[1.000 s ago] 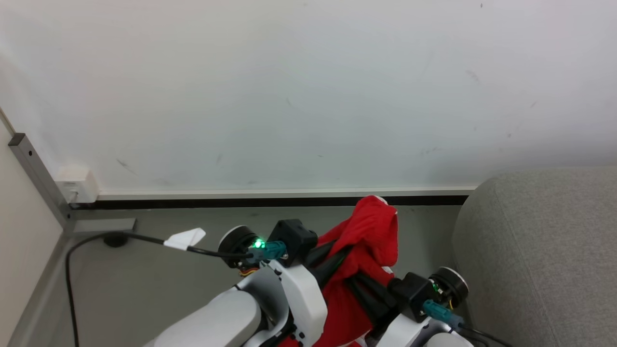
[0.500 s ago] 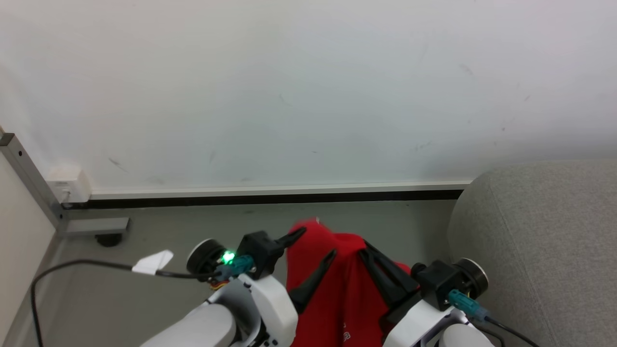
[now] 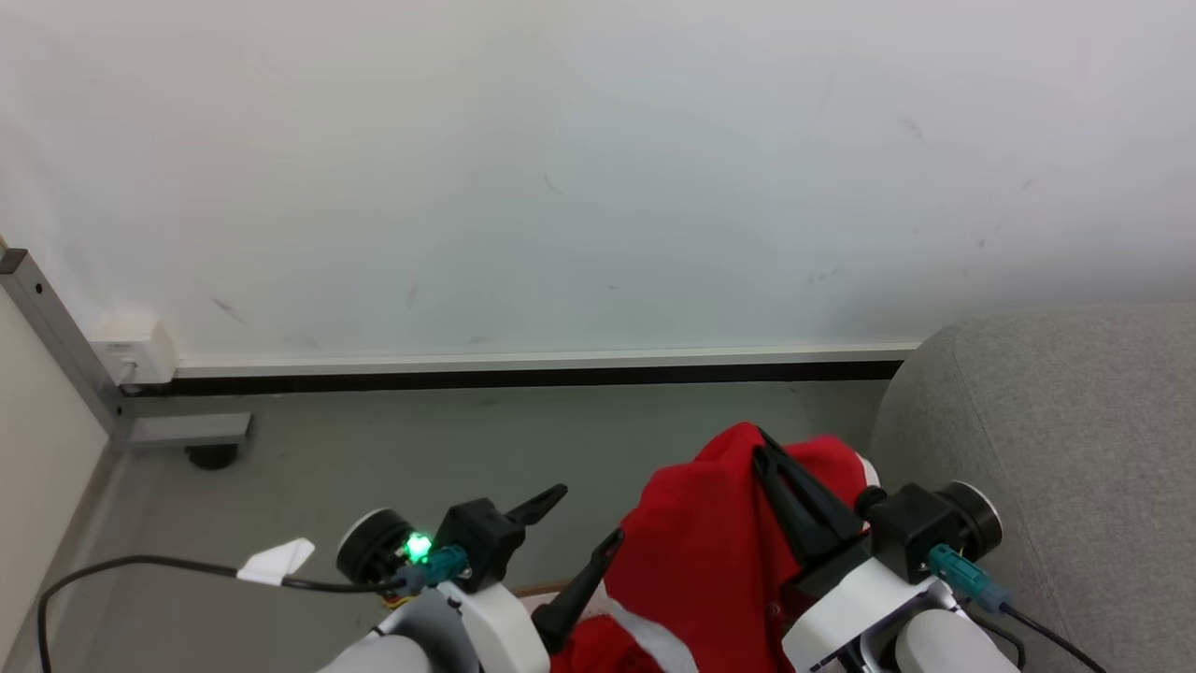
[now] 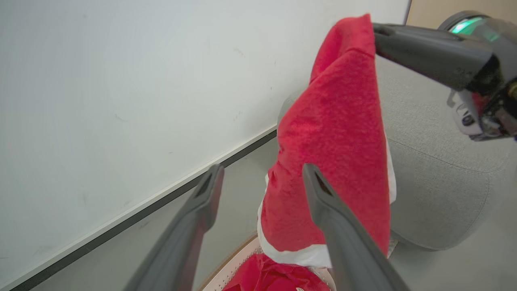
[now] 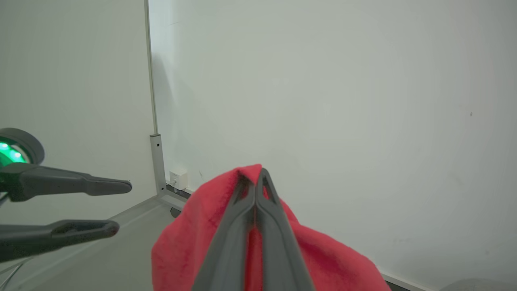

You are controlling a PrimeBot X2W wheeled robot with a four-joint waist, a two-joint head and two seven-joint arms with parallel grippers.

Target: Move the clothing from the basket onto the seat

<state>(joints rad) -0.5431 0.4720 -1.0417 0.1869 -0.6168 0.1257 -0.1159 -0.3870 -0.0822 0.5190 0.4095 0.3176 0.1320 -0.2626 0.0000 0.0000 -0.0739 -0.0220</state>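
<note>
My right gripper (image 3: 761,441) is shut on the top of a bright red garment (image 3: 710,551), which hangs from it with white trim (image 4: 291,254) at its lower edge. In the right wrist view the shut fingers (image 5: 258,178) pinch a peak of the red fabric (image 5: 194,242). My left gripper (image 3: 589,512) stands open and holds nothing, just left of the hanging garment (image 4: 335,133). The grey sofa (image 3: 1056,439) lies right of the garment. Below, the basket's perforated wall (image 4: 228,271) shows with more red clothing (image 4: 274,279) in it.
A white wall (image 3: 598,168) with a dark baseboard runs across the back, above grey floor (image 3: 374,449). A metal post (image 3: 56,327) and a white socket box (image 3: 131,348) stand at the far left. A black cable (image 3: 140,565) trails from my left wrist.
My left gripper let go of the garment, opened and drew back to the lower left. My right gripper carried the garment rightward, closer to the sofa.
</note>
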